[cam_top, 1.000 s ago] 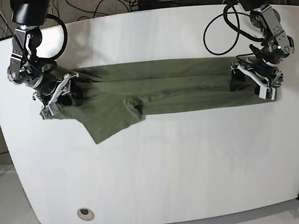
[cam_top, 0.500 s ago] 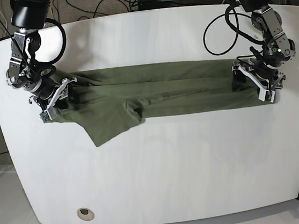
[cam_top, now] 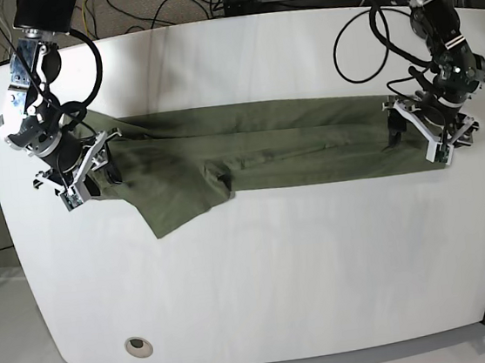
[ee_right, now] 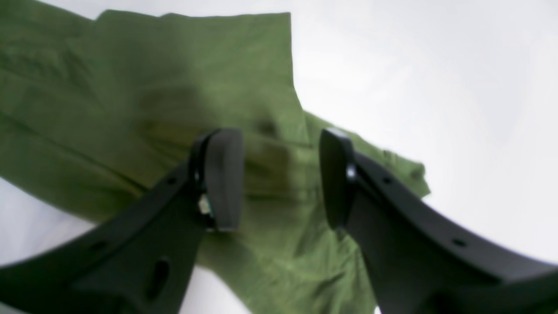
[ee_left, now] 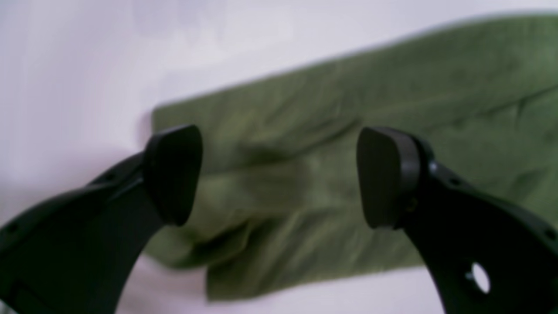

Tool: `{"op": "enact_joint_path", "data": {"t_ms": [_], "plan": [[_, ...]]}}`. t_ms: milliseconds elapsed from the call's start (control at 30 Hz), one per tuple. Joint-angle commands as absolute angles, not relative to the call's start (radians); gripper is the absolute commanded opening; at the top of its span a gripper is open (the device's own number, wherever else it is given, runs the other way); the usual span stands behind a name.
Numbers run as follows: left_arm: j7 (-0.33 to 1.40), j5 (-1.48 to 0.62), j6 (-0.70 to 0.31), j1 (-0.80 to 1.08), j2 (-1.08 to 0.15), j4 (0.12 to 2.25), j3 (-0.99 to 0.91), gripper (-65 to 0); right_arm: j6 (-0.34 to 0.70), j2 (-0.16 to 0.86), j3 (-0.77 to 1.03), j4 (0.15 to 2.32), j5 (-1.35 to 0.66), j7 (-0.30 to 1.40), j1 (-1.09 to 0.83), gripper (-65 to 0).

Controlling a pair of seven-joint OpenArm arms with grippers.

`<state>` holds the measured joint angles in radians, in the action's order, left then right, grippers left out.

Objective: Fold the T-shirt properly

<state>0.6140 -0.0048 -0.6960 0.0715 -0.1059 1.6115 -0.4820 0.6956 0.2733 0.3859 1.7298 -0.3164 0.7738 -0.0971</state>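
**T-shirt lying as a long band, both tools gaping above its ends**

The T-shirt (cam_top: 265,148) is lying on the white table (cam_top: 262,276) as a long olive-green band running across the upper half of the surface. One part is sticking out toward the front edge near the base view's left, forming a slanted flap.

The left tool (cam_top: 434,132) is hanging over the band's end on the base view's right. In the left wrist view its two black fingers (ee_left: 172,174) are standing wide apart, with the T-shirt (ee_left: 348,131) lying flat beneath the gap and nothing pinched between them. The cloth corner there is showing a small wrinkled fold.

The right tool (cam_top: 75,176) is sitting at the opposite end of the band. In the right wrist view its fingers (ee_right: 224,179) are standing partly apart, with green cloth (ee_right: 130,100) visible through the gap; no fabric is being gripped. Both wrist views are blurred; the left tool's fingertips are raised clear of the cloth, but whether the right tool's fingertips are touching it cannot be told.
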Motion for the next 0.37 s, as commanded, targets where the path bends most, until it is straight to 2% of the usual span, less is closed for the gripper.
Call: {"op": "enact_joint_path", "data": {"t_ms": [0,333], "plan": [[0.59,-0.027,-0.698,0.07,-0.119,1.679,-0.487,-12.9,0.698,0.259,0.392,1.804,-0.331,0.76,-0.108,-37.0],[0.591,-0.028,-0.698,0.189,-0.117,1.814,-0.507,-12.9,0.698,0.228,0.392,1.903,-0.331,0.762,-0.223,-37.0]]}}
